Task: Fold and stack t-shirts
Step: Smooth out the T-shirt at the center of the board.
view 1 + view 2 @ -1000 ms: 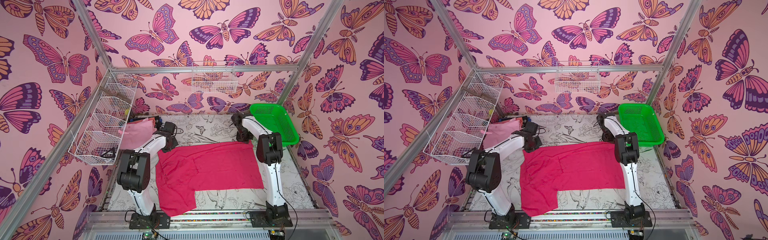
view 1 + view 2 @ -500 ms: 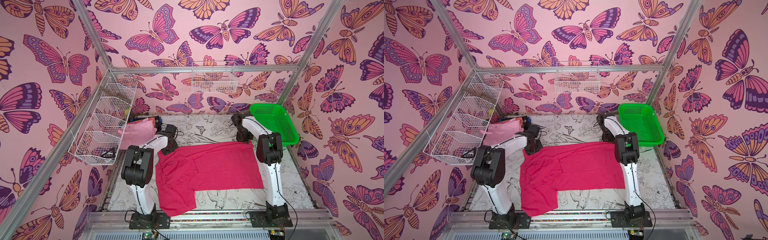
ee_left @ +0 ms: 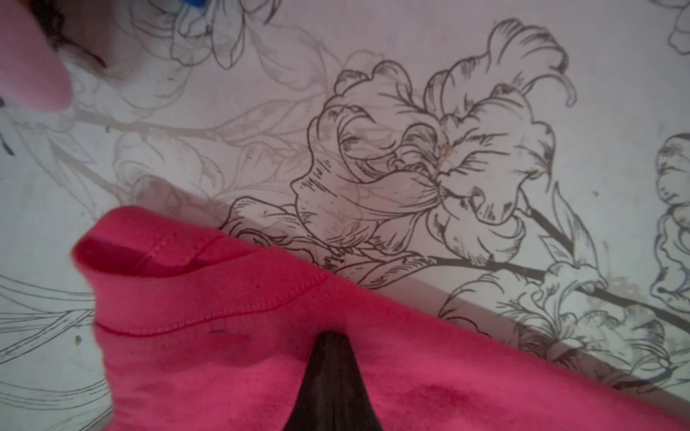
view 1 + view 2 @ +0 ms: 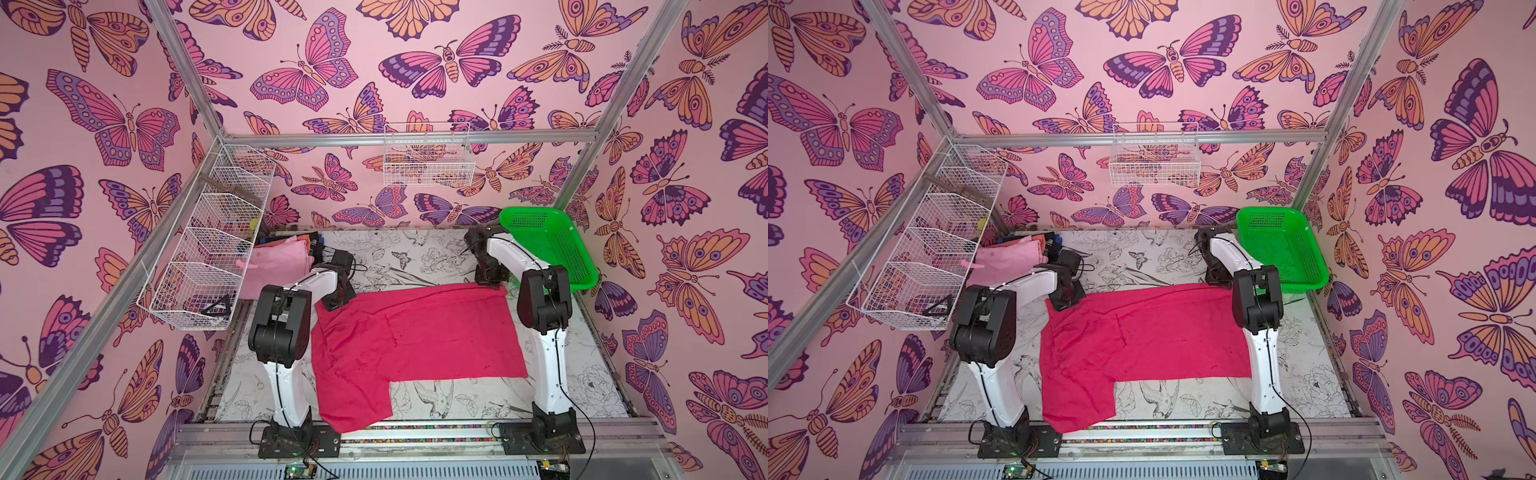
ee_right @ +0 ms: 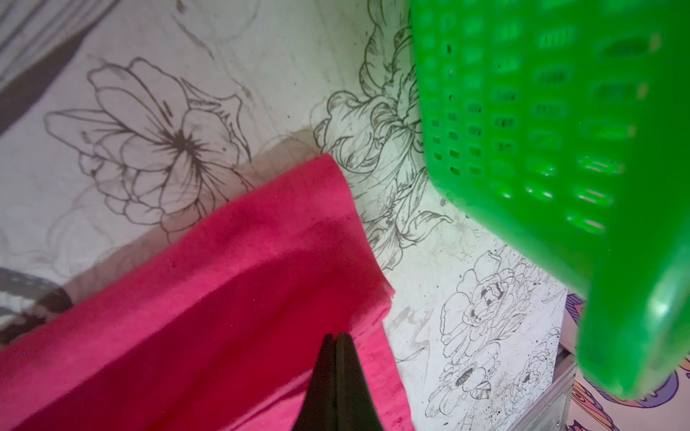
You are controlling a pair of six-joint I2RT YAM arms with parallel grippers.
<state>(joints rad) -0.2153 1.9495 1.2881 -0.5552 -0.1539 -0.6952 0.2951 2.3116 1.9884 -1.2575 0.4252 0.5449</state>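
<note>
A crimson t-shirt [image 4: 415,336] [image 4: 1142,336] lies spread on the flower-print table, with one part reaching the front edge. My left gripper [image 4: 338,301] [image 3: 330,336] is shut at the shirt's far left corner; the cloth [image 3: 224,298] puckers round its tips by the hem. At the far right corner my right gripper [image 4: 490,280] [image 5: 338,337] is shut on the cloth [image 5: 224,298], whose edge stands a little off the table. A light pink t-shirt [image 4: 276,266] [image 4: 1009,262] lies at the far left, on top of orange and dark cloth [image 4: 299,241].
A green mesh basket [image 4: 548,245] [image 5: 560,112] stands tilted at the far right, close to my right arm. White wire baskets hang on the left wall [image 4: 208,257] and the back wall [image 4: 428,158]. Aluminium frame rails border the table.
My left arm's elbow has swung right and forward, closer to the crimson shirt; its gripper stays at the far left corner. The right arm and the shirt have hardly moved.
</note>
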